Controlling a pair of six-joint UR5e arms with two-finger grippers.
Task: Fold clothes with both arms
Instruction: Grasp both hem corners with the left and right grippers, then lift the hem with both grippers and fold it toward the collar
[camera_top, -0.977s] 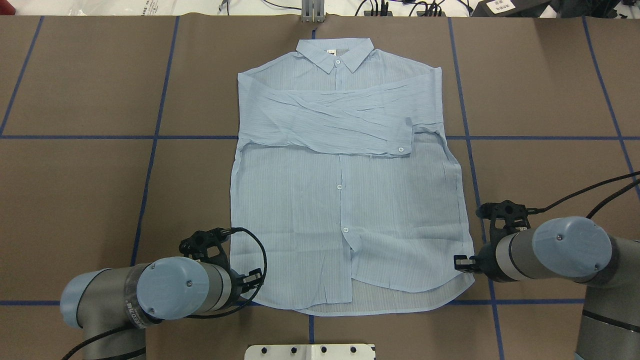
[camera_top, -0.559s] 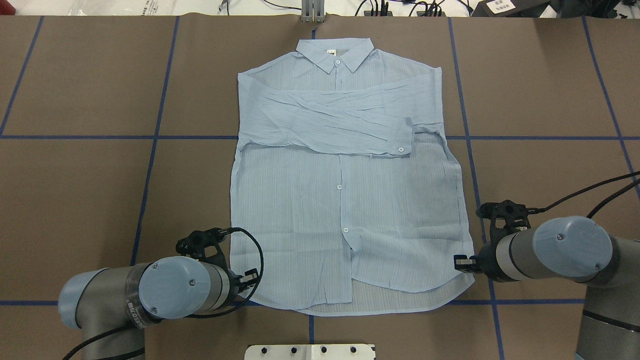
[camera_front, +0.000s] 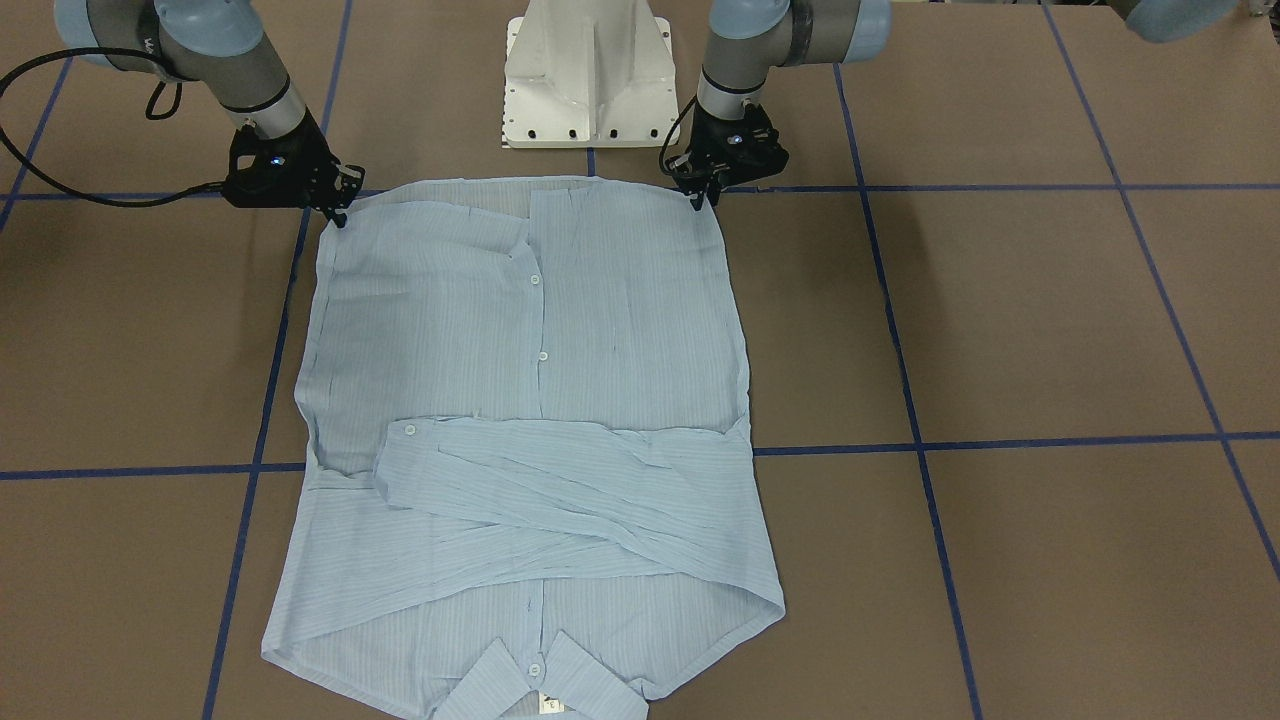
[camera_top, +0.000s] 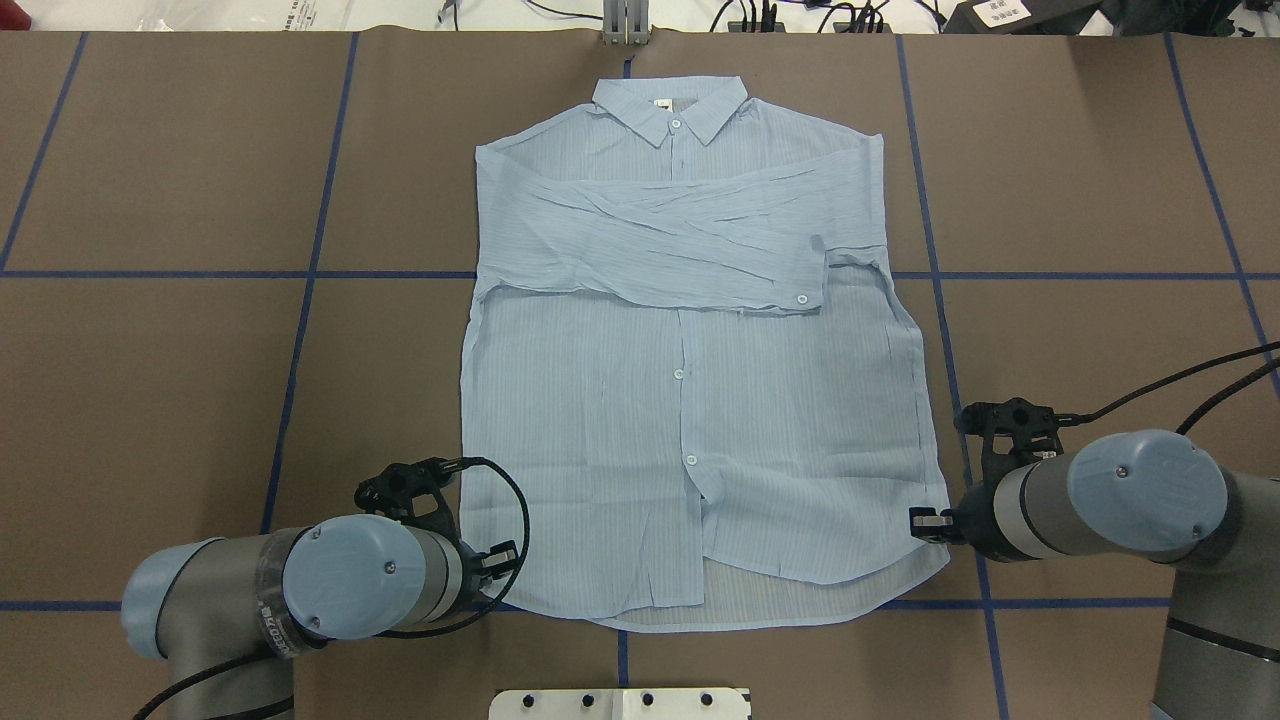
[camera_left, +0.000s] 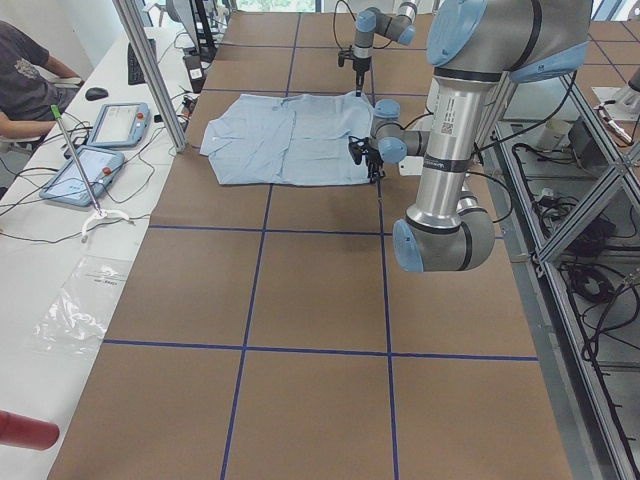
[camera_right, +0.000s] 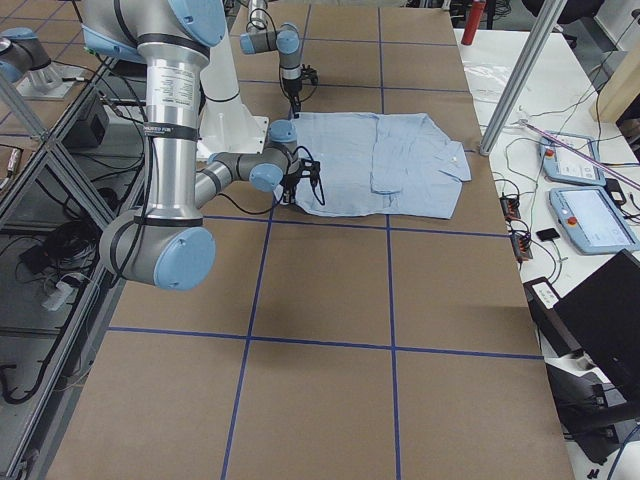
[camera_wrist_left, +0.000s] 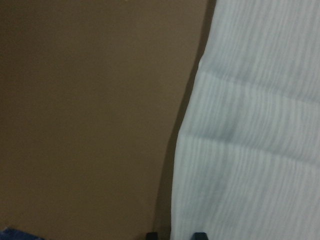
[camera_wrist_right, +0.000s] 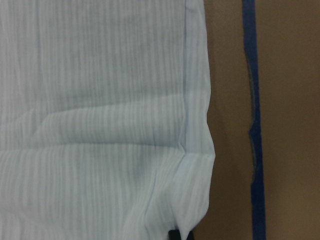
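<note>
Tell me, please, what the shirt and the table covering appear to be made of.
Shirt: thin woven cloth, perhaps cotton or a blend, matte; fine stripes, soft creases, lower layer showing through at the hem.
Table covering: brown sheet, possibly paper; dull, no sheen.

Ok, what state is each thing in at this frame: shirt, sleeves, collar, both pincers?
shirt: spread flat, front up, body not yet folded.
sleeves: folded across the chest, overlapping.
collar: flat, top button fastened.
left pincer: at the shirt's hem on its own side, grip unclear.
right pincer: at the shirt's hem on its own side, grip unclear.
</note>
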